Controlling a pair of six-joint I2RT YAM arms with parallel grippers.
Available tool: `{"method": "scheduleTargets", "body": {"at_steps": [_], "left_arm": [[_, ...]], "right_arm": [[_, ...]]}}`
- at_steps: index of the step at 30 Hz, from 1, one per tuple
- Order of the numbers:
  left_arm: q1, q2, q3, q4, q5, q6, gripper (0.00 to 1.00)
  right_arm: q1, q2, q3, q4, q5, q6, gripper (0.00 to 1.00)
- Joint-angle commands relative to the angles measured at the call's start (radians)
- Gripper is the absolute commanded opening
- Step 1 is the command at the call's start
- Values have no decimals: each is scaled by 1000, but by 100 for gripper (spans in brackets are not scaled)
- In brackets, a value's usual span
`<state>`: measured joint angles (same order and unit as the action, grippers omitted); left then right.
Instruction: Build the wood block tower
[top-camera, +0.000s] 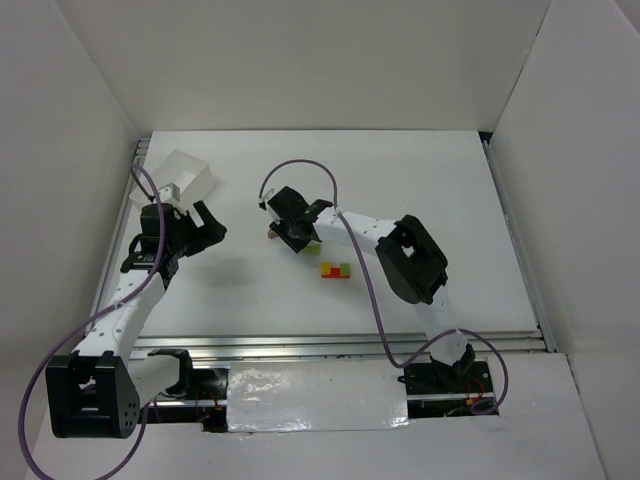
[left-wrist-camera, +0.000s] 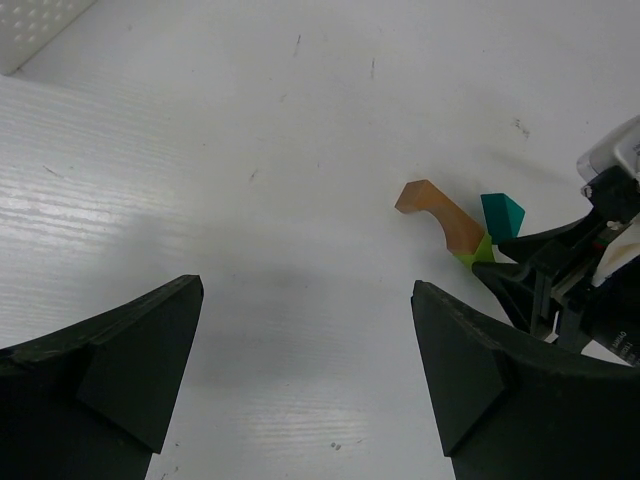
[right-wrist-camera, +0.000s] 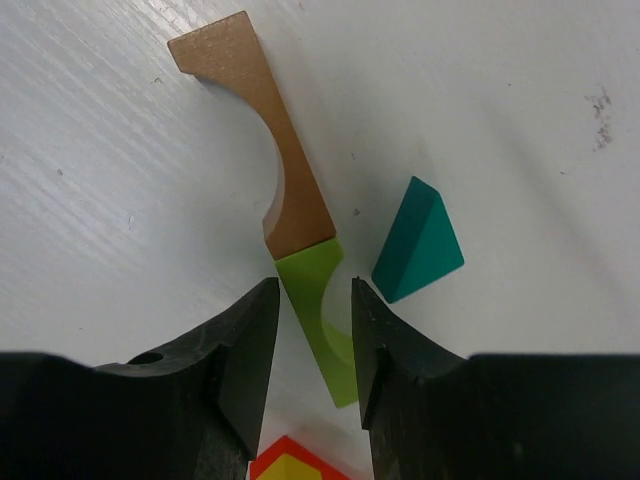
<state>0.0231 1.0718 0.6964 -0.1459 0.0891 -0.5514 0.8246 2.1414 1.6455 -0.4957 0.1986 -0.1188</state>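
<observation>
Your right gripper (right-wrist-camera: 315, 292) straddles the lime-green arch block (right-wrist-camera: 322, 330); whether it pinches yet, you cannot tell. A tan arch (right-wrist-camera: 265, 120) butts its end, a teal wedge (right-wrist-camera: 420, 245) lies just beside, and the red-yellow-green stack (top-camera: 336, 270) sits near. Your left gripper (left-wrist-camera: 305, 295) stands spread wide

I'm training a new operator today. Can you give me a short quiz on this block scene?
1. True or false: the teal wedge touches the tan arch.
2. Which block lies between the right gripper's fingers? A tan arch, B green arch, C teal wedge.
3. Fill in: the left gripper is ____ and holds nothing.
Key: 1 false; 2 B; 3 open.
</observation>
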Motion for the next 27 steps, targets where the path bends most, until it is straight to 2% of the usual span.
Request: {"method": "scheduleTargets", "body": {"at_steps": [1, 3, 5, 9, 10, 13, 16, 19, 24, 27], "left_arm": [[9, -1, -17, 62, 34, 16, 99], [8, -4, -17, 62, 32, 18, 99], [8, -15, -23, 63, 32, 21, 99], [9, -29, -34, 78, 47, 27, 99], [9, -29, -32, 81, 60, 31, 99], [9, -38, -37, 88, 75, 31, 99], [6, -52, -38, 83, 83, 25, 99], [9, -73, -49, 75, 58, -8, 99], [6, -79, -49, 31, -11, -71, 99], [9, -95, -58, 12, -15, -110, 99]], "right_arm": [[-10, 29, 51, -9, -56, -18, 42], [-10, 40, 56, -3, -57, -18, 41], [-12, 55, 68, -27, -64, -16, 35], [-12, 43, 66, -24, -64, -16, 13], [-10, 38, 71, -32, -70, -16, 10], [-10, -3, 106, -67, -96, -7, 5], [-12, -57, 163, -115, -194, 42, 5], [-18, -96, 220, -236, -376, 117, 5], [-18, -129, 168, -279, -779, 208, 7], [-15, -136, 117, -241, -917, 271, 7]]}}
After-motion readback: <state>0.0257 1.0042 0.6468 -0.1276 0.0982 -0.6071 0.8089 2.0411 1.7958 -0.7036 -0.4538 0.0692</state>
